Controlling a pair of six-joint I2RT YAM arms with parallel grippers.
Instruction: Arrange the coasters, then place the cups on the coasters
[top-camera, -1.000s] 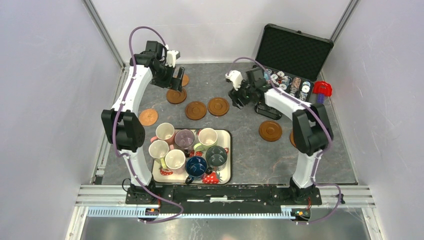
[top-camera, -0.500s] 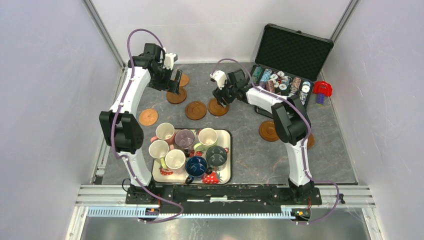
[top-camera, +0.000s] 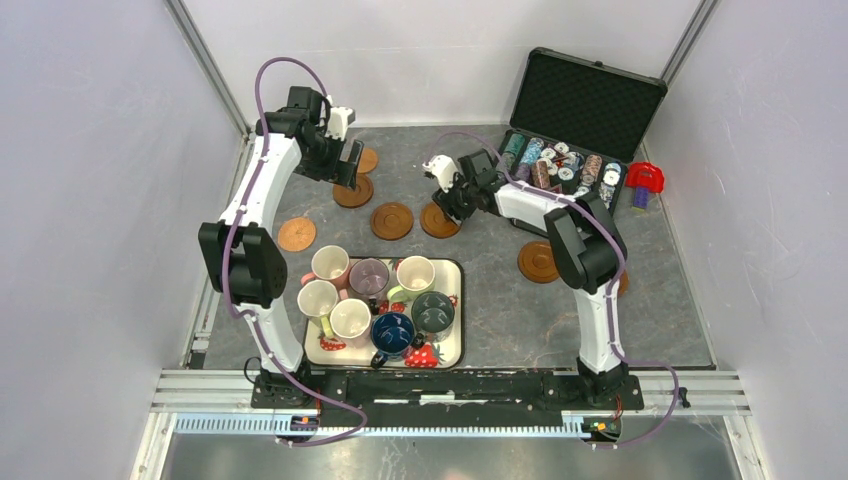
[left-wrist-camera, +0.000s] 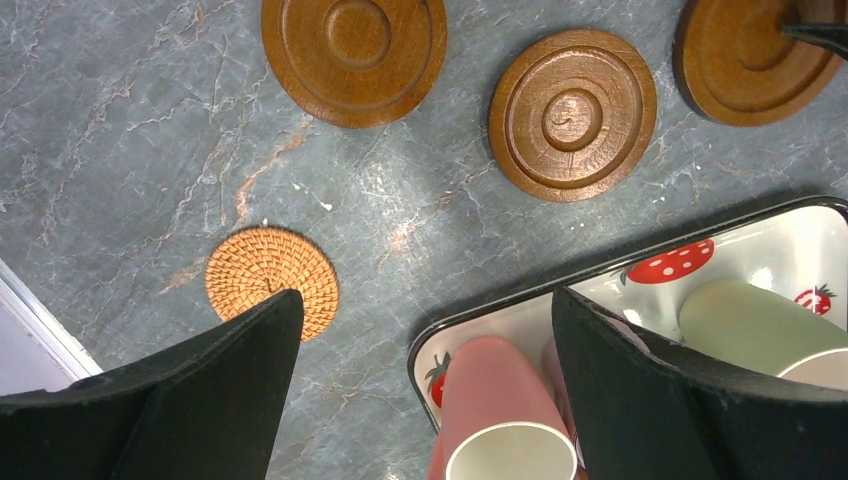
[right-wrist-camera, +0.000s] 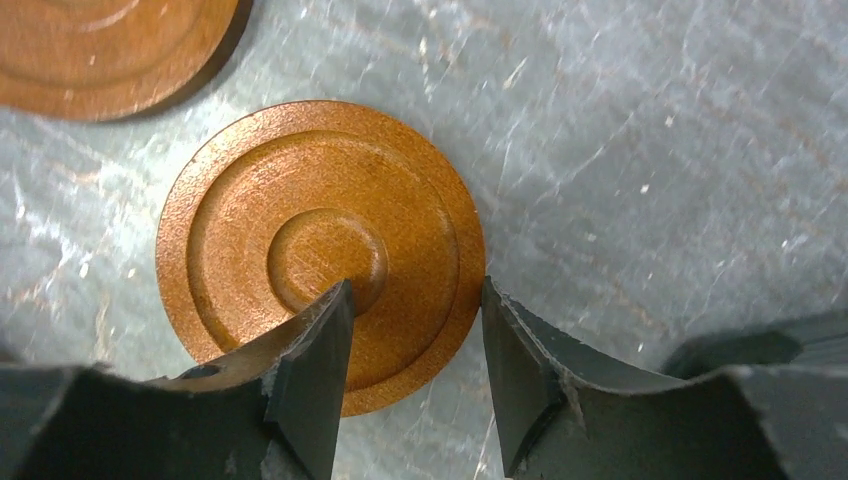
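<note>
Several brown coasters lie in a loose row at the back. My right gripper (top-camera: 452, 205) hangs low over one coaster (right-wrist-camera: 320, 250), partly open: one finger (right-wrist-camera: 320, 350) is above its centre, the other (right-wrist-camera: 520, 350) just outside its rim. Another coaster (top-camera: 391, 220) lies to its left, and one more (top-camera: 538, 261) sits apart to the right. My left gripper (left-wrist-camera: 425, 300) is open and empty, high above a woven coaster (left-wrist-camera: 272, 283) and the tray (left-wrist-camera: 600, 285). The tray (top-camera: 450, 352) holds several cups, among them a pink cup (left-wrist-camera: 500, 400) and a dark blue cup (top-camera: 392, 333).
An open black case (top-camera: 590, 100) with poker chips (top-camera: 560, 165) stands at the back right, and a red object (top-camera: 645, 178) sits beside it. Grey walls close in on both sides. One coaster (top-camera: 620, 285) is half hidden behind the right arm.
My right gripper has moved slightly left and down to the coaster in the middle of the row, and its jaws have narrowed. The left arm has barely moved.
</note>
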